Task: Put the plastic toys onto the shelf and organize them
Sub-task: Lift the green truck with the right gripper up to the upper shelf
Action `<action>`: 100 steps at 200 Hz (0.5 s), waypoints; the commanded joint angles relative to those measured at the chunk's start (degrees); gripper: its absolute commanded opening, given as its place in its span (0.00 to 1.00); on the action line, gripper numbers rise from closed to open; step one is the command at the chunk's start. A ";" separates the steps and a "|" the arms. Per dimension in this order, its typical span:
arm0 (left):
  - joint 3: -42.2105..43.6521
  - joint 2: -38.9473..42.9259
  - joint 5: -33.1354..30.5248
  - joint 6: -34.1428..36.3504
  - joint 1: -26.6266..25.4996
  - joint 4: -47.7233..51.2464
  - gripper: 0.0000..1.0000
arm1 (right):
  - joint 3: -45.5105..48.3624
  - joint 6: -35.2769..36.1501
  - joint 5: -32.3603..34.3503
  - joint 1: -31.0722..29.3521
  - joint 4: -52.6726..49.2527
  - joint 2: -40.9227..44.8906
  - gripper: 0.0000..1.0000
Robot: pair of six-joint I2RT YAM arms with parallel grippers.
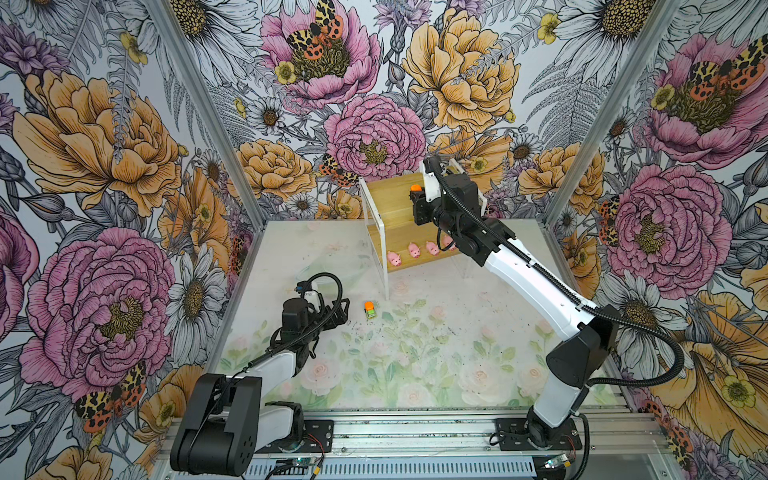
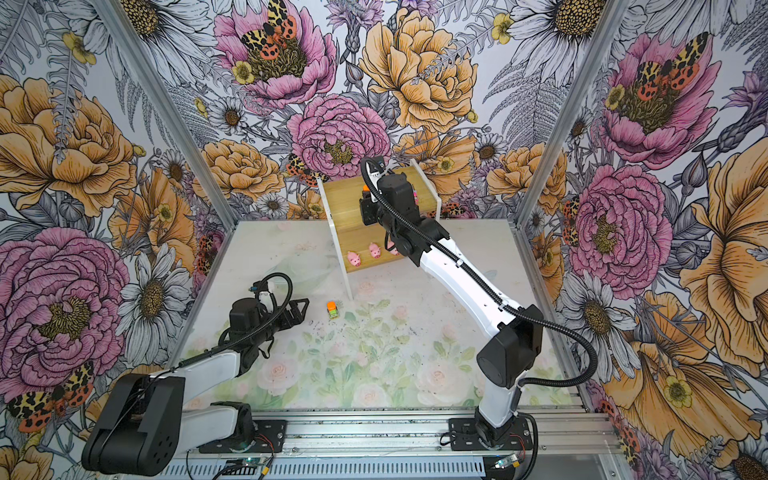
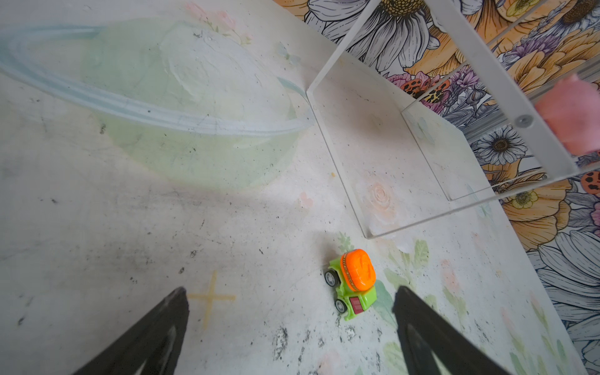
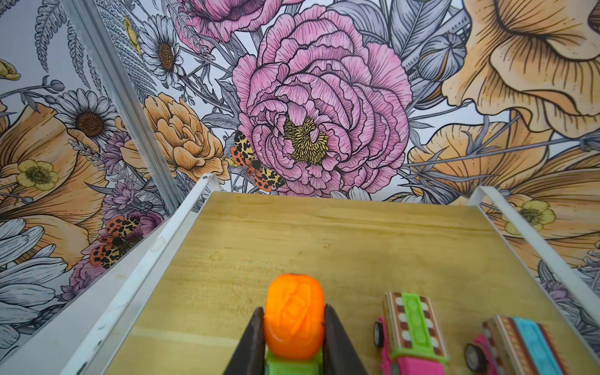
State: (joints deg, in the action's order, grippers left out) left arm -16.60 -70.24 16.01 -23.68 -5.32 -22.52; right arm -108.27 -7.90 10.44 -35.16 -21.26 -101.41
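The shelf (image 1: 386, 199) (image 2: 343, 199) stands at the back of the table. Several pink pigs (image 1: 394, 258) (image 2: 353, 258) stand in a row on its lower board, the rightmost partly hidden by my right arm. My right gripper (image 4: 293, 309) is shut on an orange-and-green truck (image 4: 293, 302) (image 1: 415, 188) just over the upper board. Beside it there stand a pink truck with a green top (image 4: 412, 324) and one with a blue top (image 4: 526, 344). Another orange-and-green truck (image 1: 370, 309) (image 2: 332, 309) (image 3: 352, 282) lies on the table just beyond my open, empty left gripper (image 3: 290, 292) (image 1: 338, 311).
A faintly green ringed planet is painted on the table left of the shelf. The shelf's white front leg (image 1: 384, 286) comes down close to the loose truck. Flowered walls close in the back and both sides.
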 commanded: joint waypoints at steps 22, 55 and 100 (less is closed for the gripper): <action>-0.63 -0.23 1.04 -0.11 0.75 -1.30 0.99 | -1.95 -0.87 0.86 0.36 -0.54 0.72 0.21; -0.71 -0.34 1.21 -0.09 0.75 -1.31 0.99 | -1.75 -0.84 0.88 0.55 -0.75 0.92 0.21; -0.63 -0.22 1.17 -0.23 0.75 -1.37 0.99 | -1.03 -1.49 1.11 0.84 -0.74 0.86 0.22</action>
State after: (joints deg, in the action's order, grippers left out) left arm -16.60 -70.24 16.03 -23.68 -5.32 -22.52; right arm -108.81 -8.12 10.76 -34.79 -21.69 -101.38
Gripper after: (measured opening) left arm 0.987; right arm 0.269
